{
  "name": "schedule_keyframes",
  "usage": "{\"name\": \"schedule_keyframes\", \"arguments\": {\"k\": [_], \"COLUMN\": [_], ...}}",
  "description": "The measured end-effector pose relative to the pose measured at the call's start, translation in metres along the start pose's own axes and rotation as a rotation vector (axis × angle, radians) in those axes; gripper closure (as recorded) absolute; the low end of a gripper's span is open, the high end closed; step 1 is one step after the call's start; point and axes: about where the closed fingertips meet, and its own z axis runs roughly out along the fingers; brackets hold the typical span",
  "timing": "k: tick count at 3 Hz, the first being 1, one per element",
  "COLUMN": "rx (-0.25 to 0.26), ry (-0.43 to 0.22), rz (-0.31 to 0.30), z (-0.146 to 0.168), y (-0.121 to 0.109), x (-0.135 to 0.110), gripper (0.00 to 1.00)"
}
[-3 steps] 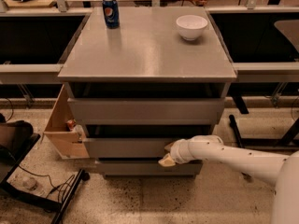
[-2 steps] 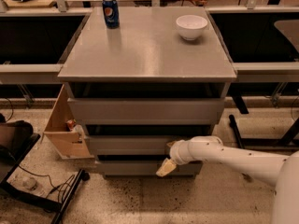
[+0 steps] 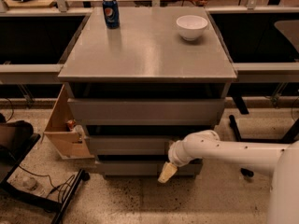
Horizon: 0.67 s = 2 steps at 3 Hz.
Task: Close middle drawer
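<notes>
The grey cabinet (image 3: 145,55) has three drawers. The middle drawer (image 3: 126,144) shows its plain grey front below the top drawer (image 3: 145,111), with a dark gap above it. None of its floor shows. My gripper (image 3: 167,172) hangs at the end of the white arm (image 3: 224,150), which reaches in from the right. The gripper points down and to the left, just below the right part of the middle drawer's front and in front of the lowest drawer (image 3: 135,168). It holds nothing.
A blue soda can (image 3: 111,12) and a white bowl (image 3: 191,27) stand on the cabinet top. A wooden box (image 3: 63,129) with small items leans at the cabinet's left side. Black gear and cables (image 3: 28,181) lie on the floor at left. Table legs (image 3: 238,120) stand at right.
My gripper has shifted a little at about the same height, in front of the lowest drawer, and tilted downward. The middle drawer has moved in a little.
</notes>
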Motion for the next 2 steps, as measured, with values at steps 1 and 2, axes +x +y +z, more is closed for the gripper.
{"name": "schedule_keyframes", "arguments": {"k": [1,2], "rx": [-0.092,-0.144], "ry": [0.198,0.384], "rz": [-0.069,-0.047], "z": [-0.048,-0.115], "y": [0.042,0.088], "x": [-0.003,0.005], "gripper": [0.0,0.0]}}
